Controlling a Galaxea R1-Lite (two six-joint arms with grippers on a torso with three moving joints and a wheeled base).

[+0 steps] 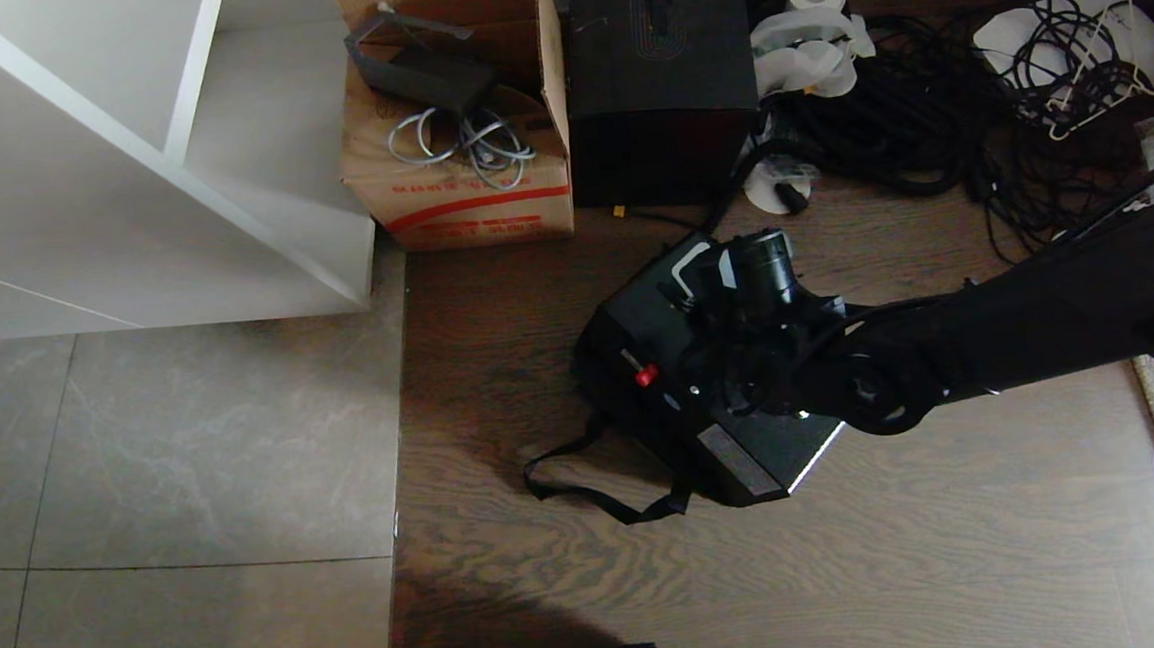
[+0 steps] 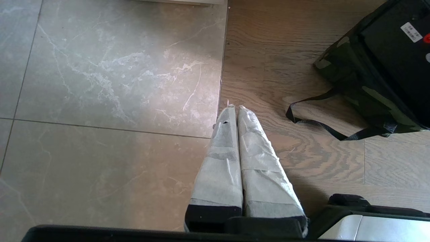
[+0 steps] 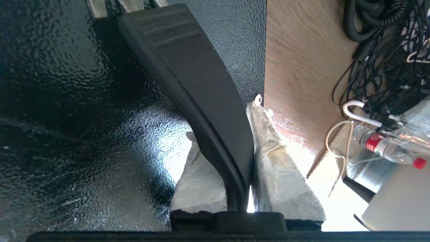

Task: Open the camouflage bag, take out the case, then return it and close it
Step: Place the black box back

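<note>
Now the right pincer clamps the case by its handle above the camouflage bag; its white label's print is unreadable. Left pincer hangs closed, empty.

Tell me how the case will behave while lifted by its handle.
Probably stiff: the case keeps flat faces and sharp corners. It may swing, since the right pincer pinches only the narrow handle. Its textured shell suggests moderate weight, though that is uncertain.
</note>
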